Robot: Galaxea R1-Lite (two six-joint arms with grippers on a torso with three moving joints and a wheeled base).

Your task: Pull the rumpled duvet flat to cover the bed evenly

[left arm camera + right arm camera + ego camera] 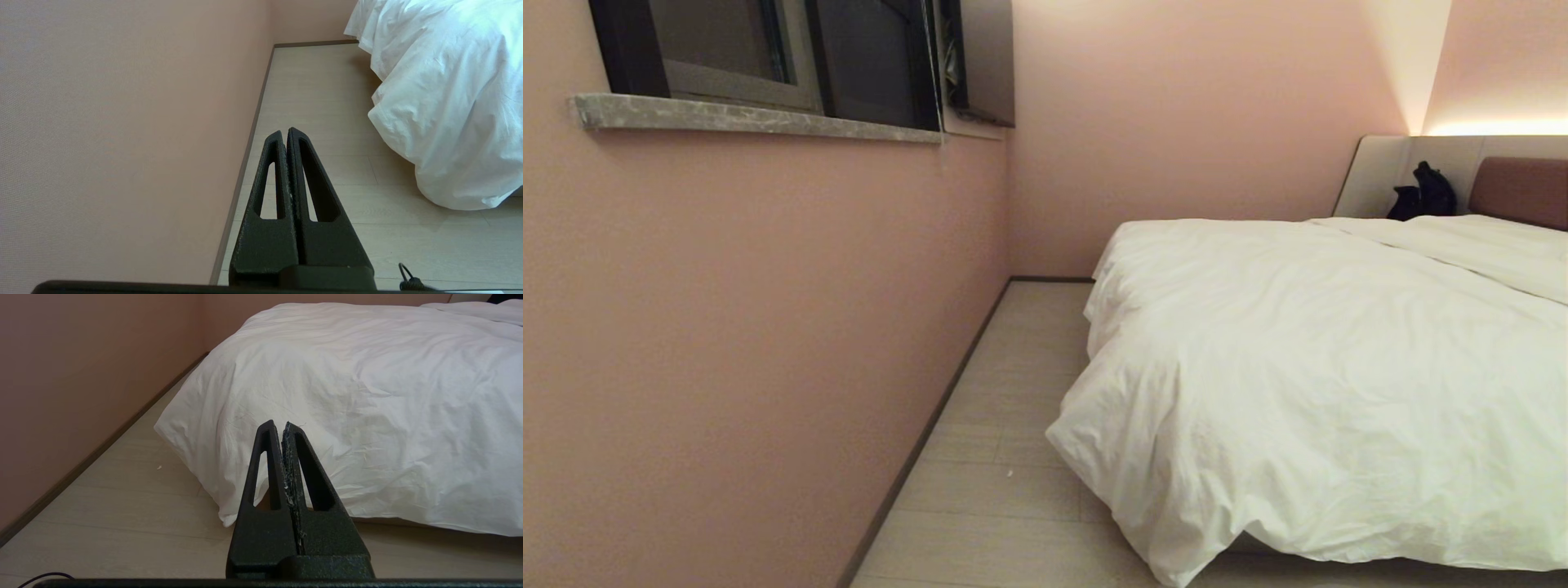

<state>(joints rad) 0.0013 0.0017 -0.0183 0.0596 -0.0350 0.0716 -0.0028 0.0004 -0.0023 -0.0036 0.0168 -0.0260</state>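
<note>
The duvet [1323, 367] lies heaped over the bed [1523, 189], creased all over, and its near corner bulges past the edge and sags toward the floor [1005, 457]; nothing looks pulled flat yet, so the whole job seems left to do. Neither arm shows in the head view. The left hand [284, 132] is clenched and empty, pointing along the floor strip between the pink wall [752, 327] and the bed, with the duvet well apart from it. The right hand [277, 425] is likewise clenched on nothing and points at the hanging corner without touching it. A dark bag-like thing [1421, 193] sits against the grey headboard panel, and the narrow gap beside the wall, under the window ledge [752, 118], may cramp access on that side.
</note>
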